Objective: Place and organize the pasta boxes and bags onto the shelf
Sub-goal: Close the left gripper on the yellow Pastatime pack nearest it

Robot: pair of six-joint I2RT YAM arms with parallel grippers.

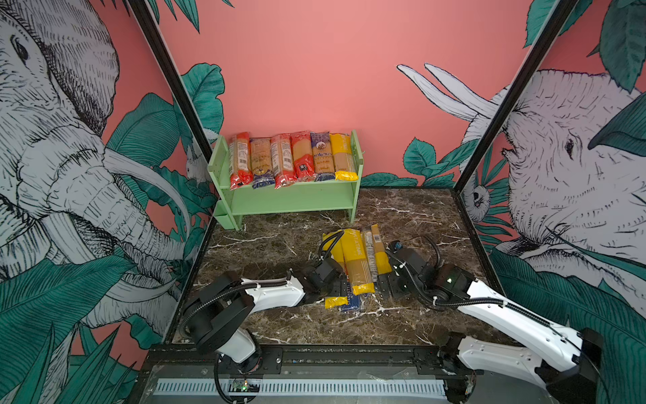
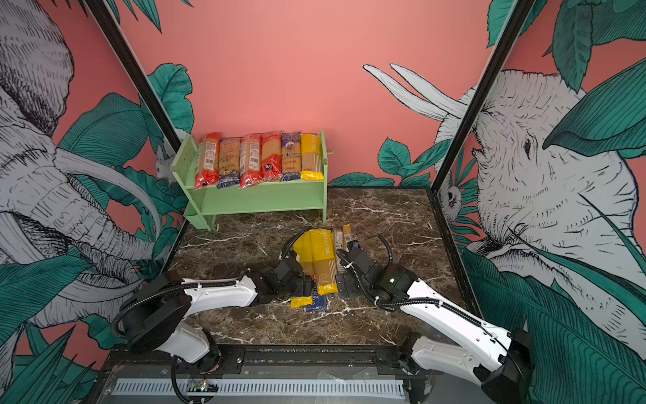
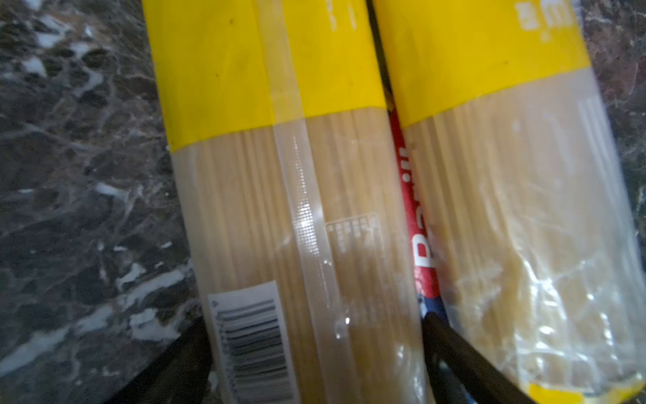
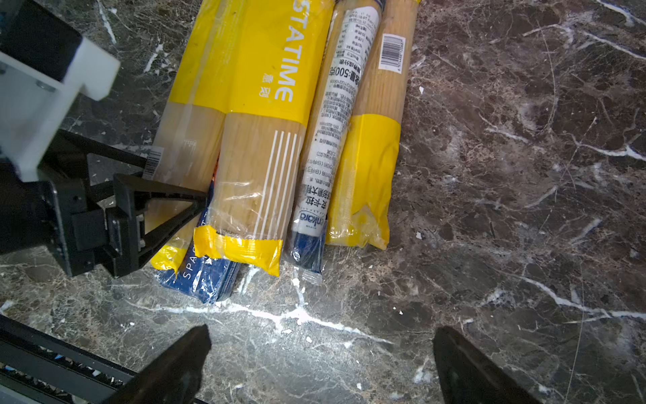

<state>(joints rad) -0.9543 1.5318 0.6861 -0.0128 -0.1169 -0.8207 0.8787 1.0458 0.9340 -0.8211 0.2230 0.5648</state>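
Note:
Six pasta packs [image 1: 293, 157] lie side by side on the top board of the mint-green shelf [image 1: 297, 197] [image 2: 265, 196]. Several more packs [image 1: 356, 259] are heaped on the marble table, over a dark-blue pack [image 4: 202, 276]. My left gripper [image 1: 344, 290] [image 3: 313, 320] is open, its fingers astride the leftmost yellow-ended pack [image 3: 262, 210] near its barcode. A red and blue strip of the dark-blue pack [image 3: 423, 252] shows beside it. My right gripper [image 1: 384, 283] [image 4: 321, 332] is open over bare marble just right of the heap, with nothing between its fingers.
The shelf stands at the back left, against the pink wall. Patterned side panels with black posts [image 1: 167, 80] close in the table on both sides. A black rail [image 1: 314, 353] runs along the front edge. A narrow dark-blue-ended pack [image 4: 325, 140] and a yellow pack [image 4: 370, 157] lie nearest my right gripper.

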